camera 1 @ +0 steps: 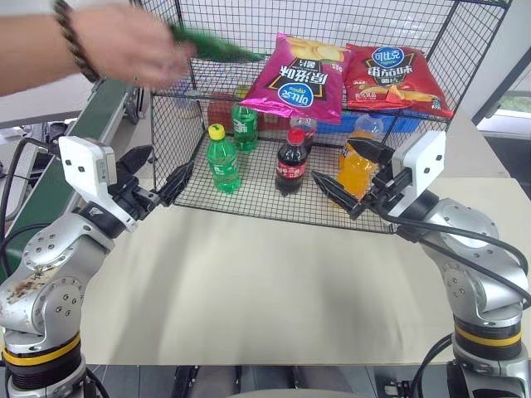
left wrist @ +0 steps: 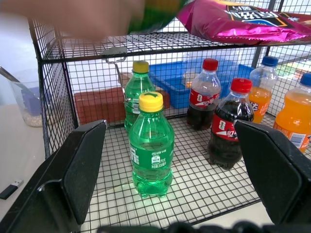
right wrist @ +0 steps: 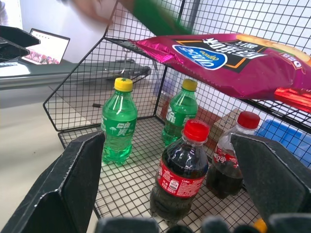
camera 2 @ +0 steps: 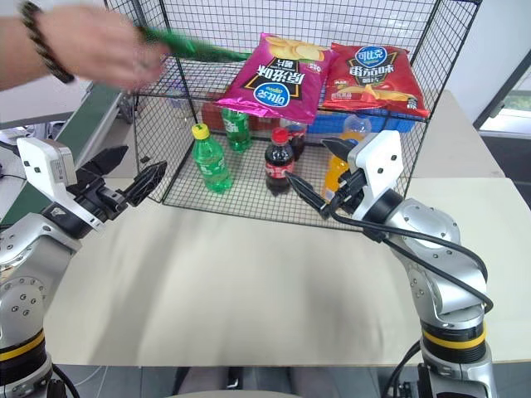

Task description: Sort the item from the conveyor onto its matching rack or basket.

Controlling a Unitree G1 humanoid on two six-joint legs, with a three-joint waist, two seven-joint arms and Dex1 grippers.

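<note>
Grippers first: the left gripper (camera 1: 159,176) hangs above the beige surface (camera 1: 274,290) with its two black fingers spread wide apart and nothing between them, aimed at the near left corner of the black wire rack (camera 1: 178,124). The right gripper (camera 1: 348,178) mirrors it on the other side, fingers also wide apart and empty, just in front of the rack's open face, near an orange soda bottle (camera 1: 358,162). On the rack's lower floor stand two green bottles, the nearer one with a yellow cap (camera 1: 222,159), and two cola bottles with red caps, the nearer (camera 1: 291,162) beside the orange one. On the upper shelf lie a magenta chip bag (camera 1: 300,76) and, to its right, a red chip bag (camera 1: 392,77). At the shelf's left end a person's hand (camera 1: 124,41), a beaded bracelet on the wrist, holds the green bag (camera 1: 217,46) over the shelf's edge; the bag is blurred. Beyond the left arm, the dark green conveyor (camera 1: 104,104) runs along the rack's left side.
</note>
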